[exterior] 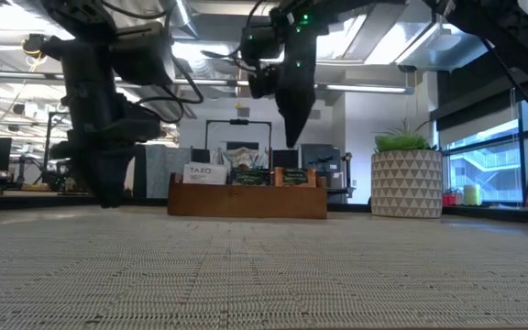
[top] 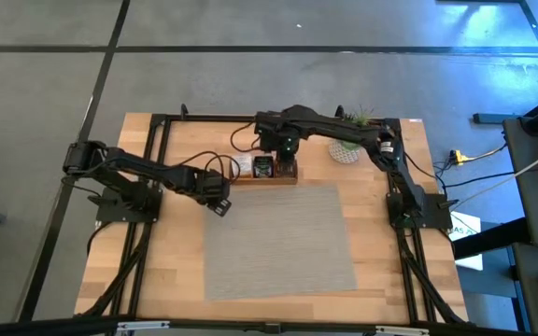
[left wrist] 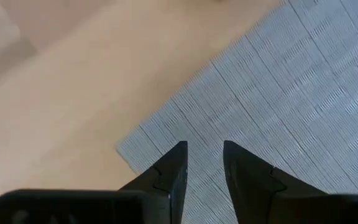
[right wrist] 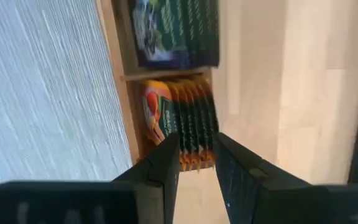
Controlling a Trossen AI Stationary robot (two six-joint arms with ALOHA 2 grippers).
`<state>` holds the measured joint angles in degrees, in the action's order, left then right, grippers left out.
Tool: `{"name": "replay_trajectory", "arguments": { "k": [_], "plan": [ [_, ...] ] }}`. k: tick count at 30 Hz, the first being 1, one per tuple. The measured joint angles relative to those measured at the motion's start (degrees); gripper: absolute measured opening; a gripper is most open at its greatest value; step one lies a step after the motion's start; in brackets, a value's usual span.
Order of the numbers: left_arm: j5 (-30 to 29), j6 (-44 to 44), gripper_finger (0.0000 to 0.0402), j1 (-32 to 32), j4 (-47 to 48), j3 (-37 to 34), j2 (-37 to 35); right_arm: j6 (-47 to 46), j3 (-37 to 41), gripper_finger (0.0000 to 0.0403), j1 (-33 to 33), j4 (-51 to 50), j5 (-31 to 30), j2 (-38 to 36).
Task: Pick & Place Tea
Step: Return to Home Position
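The tea sachets stand on edge in the brown wooden tray [top: 265, 180] at the far middle of the table: white ones [exterior: 200, 171], dark green ones [right wrist: 176, 31] and orange ones [right wrist: 180, 121]. My right gripper [right wrist: 196, 144] hangs above the orange sachets' compartment, fingers pointing down and a little apart, clear of the sachets in the low view [exterior: 291, 137]. My left gripper [left wrist: 204, 151] is open and empty, low over the far left corner of the grey mat [left wrist: 278, 93].
The grey woven mat [top: 278, 238] covers the table's middle, in front of the tray. A white patterned pot with a green plant [top: 348, 149] stands right of the tray, close to my right arm. Bare wood lies left of the mat.
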<state>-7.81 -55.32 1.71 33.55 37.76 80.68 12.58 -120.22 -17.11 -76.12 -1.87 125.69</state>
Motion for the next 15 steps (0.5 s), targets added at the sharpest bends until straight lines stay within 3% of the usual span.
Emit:
{"name": "replay_trajectory", "arguments": {
  "k": [5, 8, 11, 15],
  "plan": [
    [-1.9, 4.4, 0.0101, 3.3, 0.0, 0.0, 0.0, -0.5, -3.8, 0.0102, -0.6, -2.9, 5.5, -0.7],
    [1.4, 5.4, 0.0102, 4.4, 0.0, 0.0, -1.2, -1.6, -2.9, 0.0102, -1.1, -1.2, 9.6, -2.8],
    [5.5, 5.1, 0.01, 1.3, -0.1, 1.4, -3.4, -3.5, -2.3, 0.0102, -1.3, 0.0, 7.9, -5.1],
    [3.8, 5.8, 0.0098, -6.1, -0.5, 2.6, -4.8, -4.9, -2.3, 0.0102, -1.4, 1.4, 4.0, -8.4]
  ]
}}
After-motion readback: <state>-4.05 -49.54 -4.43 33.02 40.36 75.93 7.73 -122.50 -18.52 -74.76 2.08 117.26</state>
